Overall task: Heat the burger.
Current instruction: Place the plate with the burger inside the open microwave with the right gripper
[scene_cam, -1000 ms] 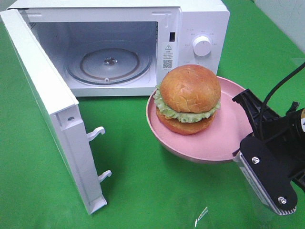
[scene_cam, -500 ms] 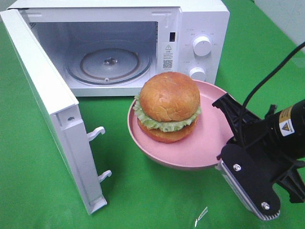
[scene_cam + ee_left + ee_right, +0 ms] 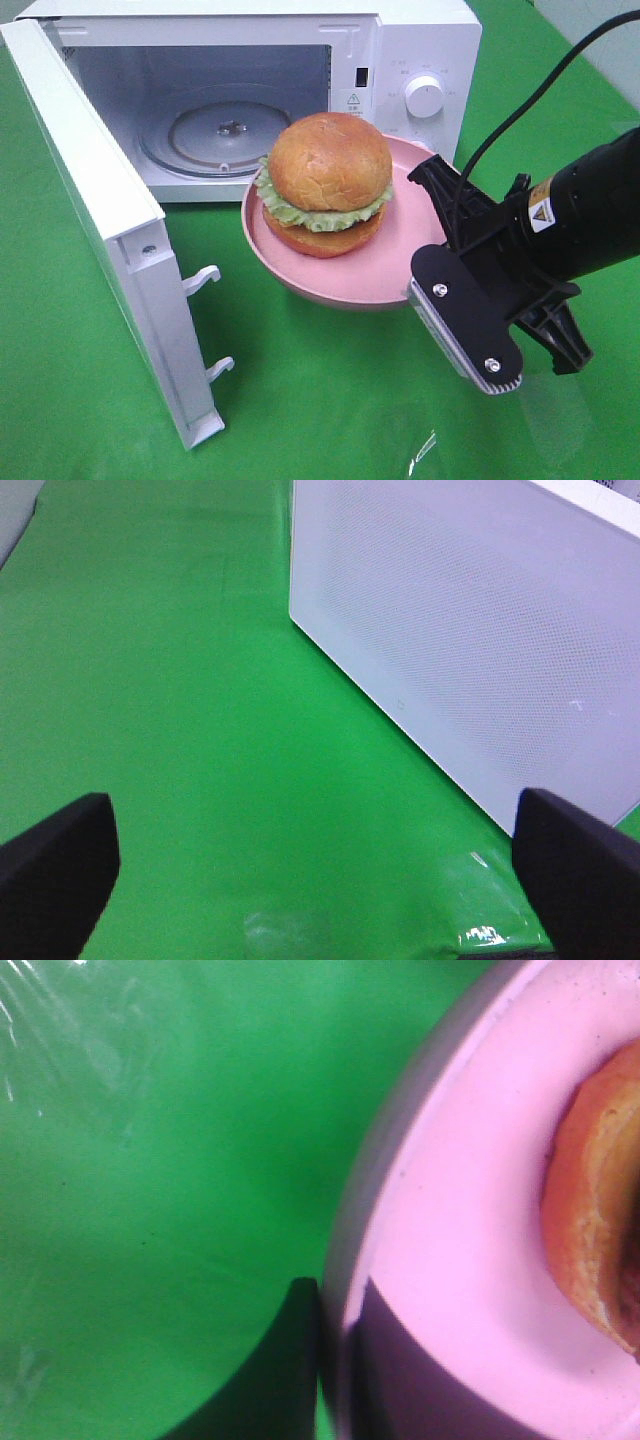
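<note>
The burger (image 3: 328, 180), with a golden-brown bun and green lettuce, sits on a pink round dish (image 3: 330, 292). My right gripper (image 3: 422, 272) is shut on the dish's right rim and holds it above the green cloth, just in front of the open microwave (image 3: 420, 40). The right wrist view shows the fingertips (image 3: 335, 1360) pinching the pink rim (image 3: 450, 1260), with the burger's edge (image 3: 600, 1230) beyond. My left gripper (image 3: 320, 880) stands open and empty over the cloth, beside the microwave door's outer face (image 3: 470, 630); it is outside the exterior high view.
The microwave door (image 3: 100, 230) swings wide open to the left, latch hooks pointing right. A glass turntable (image 3: 215, 130) lies in the cavity. A white knob (image 3: 424, 96) sits on the control panel. Green cloth (image 3: 300, 400) covers the table.
My right gripper has carried the dish and burger left and toward the microwave opening. The dish now covers the lower knob. The grip has not changed.
</note>
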`<state>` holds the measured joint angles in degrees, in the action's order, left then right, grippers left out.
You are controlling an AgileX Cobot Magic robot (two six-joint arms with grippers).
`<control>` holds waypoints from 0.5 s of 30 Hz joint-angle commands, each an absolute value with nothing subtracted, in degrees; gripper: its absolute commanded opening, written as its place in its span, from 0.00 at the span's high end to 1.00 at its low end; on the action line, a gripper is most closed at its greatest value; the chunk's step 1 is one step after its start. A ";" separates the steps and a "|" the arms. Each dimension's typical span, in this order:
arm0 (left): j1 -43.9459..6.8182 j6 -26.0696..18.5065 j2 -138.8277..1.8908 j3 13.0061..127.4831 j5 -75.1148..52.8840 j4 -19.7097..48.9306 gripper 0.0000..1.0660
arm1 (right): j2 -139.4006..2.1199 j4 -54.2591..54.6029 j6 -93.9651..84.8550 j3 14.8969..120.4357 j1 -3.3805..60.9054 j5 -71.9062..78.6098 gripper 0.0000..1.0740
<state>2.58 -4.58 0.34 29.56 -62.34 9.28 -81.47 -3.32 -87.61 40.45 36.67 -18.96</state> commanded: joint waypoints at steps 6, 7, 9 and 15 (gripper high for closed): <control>2.46 -4.76 1.20 29.56 -61.36 9.57 0.06 | -84.91 -3.04 -87.03 44.40 39.53 -15.47 1.00; 2.46 -4.76 1.20 29.56 -61.36 9.57 0.06 | -86.12 -3.04 -87.03 45.49 39.53 -15.36 1.00; 2.46 -4.76 1.20 29.56 -61.36 9.57 0.06 | -87.38 -3.04 -86.97 46.58 39.53 -15.30 1.00; 2.46 -4.76 1.20 29.56 -61.36 9.57 0.06 | -89.95 -2.98 -85.89 49.10 39.53 -15.13 1.00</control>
